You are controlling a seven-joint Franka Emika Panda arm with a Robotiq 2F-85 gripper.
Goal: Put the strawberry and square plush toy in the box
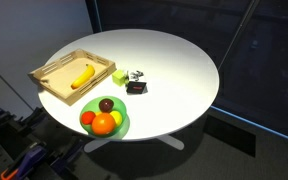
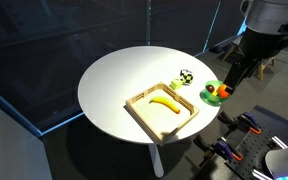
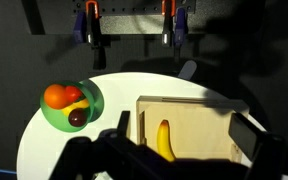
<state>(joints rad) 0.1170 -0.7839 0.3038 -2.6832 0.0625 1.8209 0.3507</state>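
The box is a shallow light-wood tray on the round white table and holds a banana. It also shows in an exterior view and in the wrist view. The square plush toy, small and dark, lies on the table beside the yellow-green cube. A small red fruit, seemingly the strawberry, sits in the green bowl. My gripper is open and empty, high above the box's edge. In an exterior view it hangs near the bowl.
The bowl also holds an orange and a dark maroon fruit. A small black-and-white checkered object lies by the cube. Dark windows surround the table. Clamps stand at the table's edge.
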